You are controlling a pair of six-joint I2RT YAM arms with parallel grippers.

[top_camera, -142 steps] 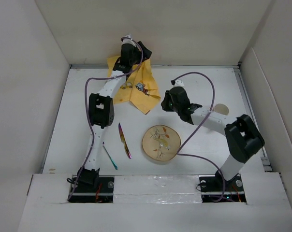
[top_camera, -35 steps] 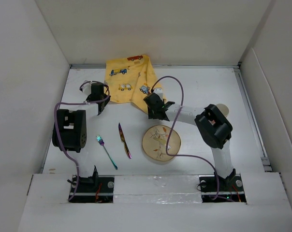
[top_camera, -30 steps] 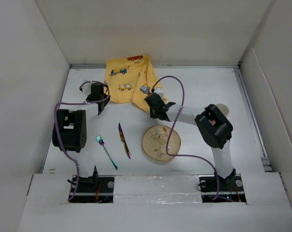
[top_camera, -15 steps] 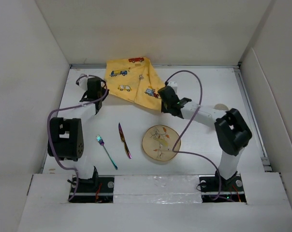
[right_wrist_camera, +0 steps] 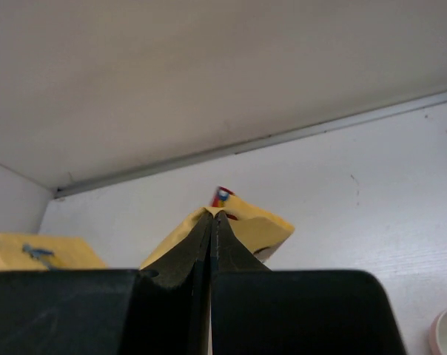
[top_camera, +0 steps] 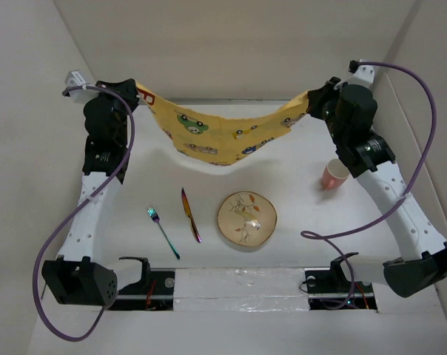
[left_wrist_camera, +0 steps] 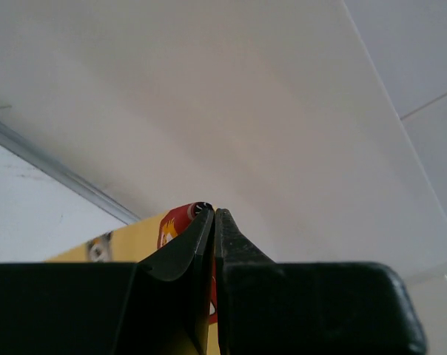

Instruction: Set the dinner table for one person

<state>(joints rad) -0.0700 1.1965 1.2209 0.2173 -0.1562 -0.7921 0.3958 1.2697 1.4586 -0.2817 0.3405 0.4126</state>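
Observation:
The yellow car-print placemat (top_camera: 223,133) hangs stretched and sagging above the back of the white dinner table (top_camera: 297,159). My left gripper (top_camera: 138,92) is shut on its left corner, high by the left wall. High at the right, my right gripper (top_camera: 310,100) is shut on the other corner. In the left wrist view the left gripper (left_wrist_camera: 211,213) pinches yellow and red cloth (left_wrist_camera: 135,238). In the right wrist view the right gripper (right_wrist_camera: 212,215) pinches a folded corner (right_wrist_camera: 264,231). A round patterned plate (top_camera: 246,219), an iridescent knife (top_camera: 190,214) and a fork (top_camera: 163,231) lie near the front.
A pink cup (top_camera: 334,174) stands upright at the right of the table, under the right arm. Off-white panels wall the table on three sides. Both arms reach up along the side walls, with purple cables looping from them.
Both arms have swung up and apart, lifting the placemat off the table and stretching it between them. The pink cup is now uncovered. Plate, knife and fork have not moved.

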